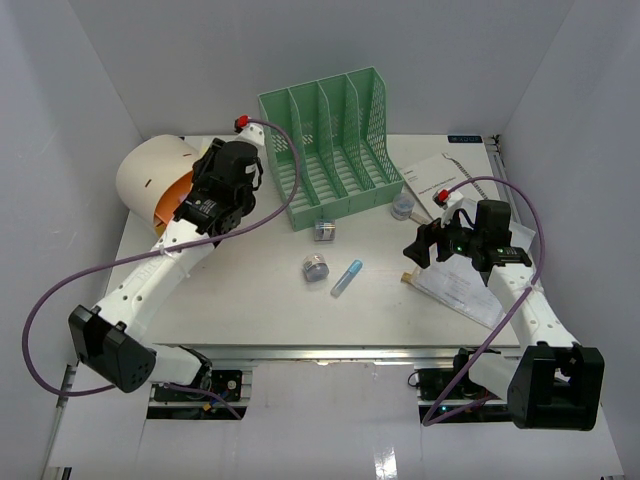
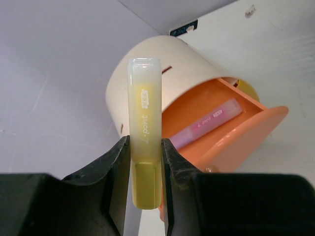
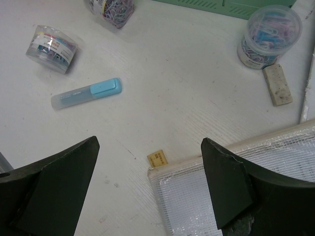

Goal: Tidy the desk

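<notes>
On the white desk (image 1: 260, 300), a cream pen holder (image 1: 150, 175) with an orange inside lies tipped over at the back left. My left gripper (image 2: 145, 142) is shut on a yellow highlighter (image 2: 144, 108), which points at the holder (image 2: 162, 73). A pink highlighter (image 2: 209, 123) lies inside the holder's orange mouth. In the top view the left gripper (image 1: 205, 195) hangs right beside the holder. My right gripper (image 3: 149, 142) stands open and empty above the corner of a clear mesh pouch (image 3: 216, 187). A blue highlighter (image 3: 88, 93) lies loose mid-desk.
A green mesh file rack (image 1: 330, 140) stands at the back centre. A notebook (image 1: 440, 180) lies at the back right. Clip tubs (image 3: 268, 37) (image 1: 316, 267), a small clip box (image 3: 50, 43) and an eraser (image 3: 278, 84) are scattered. White walls enclose the desk.
</notes>
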`<action>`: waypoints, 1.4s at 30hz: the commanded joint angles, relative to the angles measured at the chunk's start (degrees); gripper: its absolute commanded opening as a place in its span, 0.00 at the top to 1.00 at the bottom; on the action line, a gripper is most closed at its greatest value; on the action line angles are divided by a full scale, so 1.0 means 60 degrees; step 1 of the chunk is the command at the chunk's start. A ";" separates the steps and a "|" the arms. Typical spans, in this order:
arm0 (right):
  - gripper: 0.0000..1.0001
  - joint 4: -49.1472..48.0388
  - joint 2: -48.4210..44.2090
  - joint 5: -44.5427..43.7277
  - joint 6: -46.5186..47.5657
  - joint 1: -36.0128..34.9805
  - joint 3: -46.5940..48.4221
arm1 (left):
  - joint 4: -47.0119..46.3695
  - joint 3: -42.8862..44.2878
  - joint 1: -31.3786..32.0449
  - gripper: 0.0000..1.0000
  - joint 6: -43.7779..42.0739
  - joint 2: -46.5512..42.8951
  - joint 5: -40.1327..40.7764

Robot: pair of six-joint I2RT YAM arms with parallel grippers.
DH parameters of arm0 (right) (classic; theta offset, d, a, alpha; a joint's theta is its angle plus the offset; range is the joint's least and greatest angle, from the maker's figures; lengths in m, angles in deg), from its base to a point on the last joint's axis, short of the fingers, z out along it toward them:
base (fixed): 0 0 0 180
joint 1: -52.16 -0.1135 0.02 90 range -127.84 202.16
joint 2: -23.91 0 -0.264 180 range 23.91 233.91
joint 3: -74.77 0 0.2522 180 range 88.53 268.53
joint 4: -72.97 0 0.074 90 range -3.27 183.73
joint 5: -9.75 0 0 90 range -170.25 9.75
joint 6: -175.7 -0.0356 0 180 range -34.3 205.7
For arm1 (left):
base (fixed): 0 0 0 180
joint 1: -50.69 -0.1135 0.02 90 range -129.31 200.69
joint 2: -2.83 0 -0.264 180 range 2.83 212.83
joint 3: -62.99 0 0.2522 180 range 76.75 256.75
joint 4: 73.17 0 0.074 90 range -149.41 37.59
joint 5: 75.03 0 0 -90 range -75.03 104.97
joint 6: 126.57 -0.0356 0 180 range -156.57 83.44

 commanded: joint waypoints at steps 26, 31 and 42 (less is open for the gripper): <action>0.06 0.0164 0.0021 0.0784 0.0823 0.0067 0.0174 | -0.0652 -0.0817 -0.1752 0.02 0.0064 -0.0774 -0.1853; 0.02 0.3063 0.0251 0.3942 0.4490 -0.0771 0.0385 | 0.0435 0.0572 -0.1740 0.02 0.1961 -0.1199 -0.3741; 0.10 0.3152 0.1887 -0.0306 1.1638 -0.5936 0.0606 | 0.0931 -0.1815 -0.1747 0.02 0.6274 -0.4692 -1.2907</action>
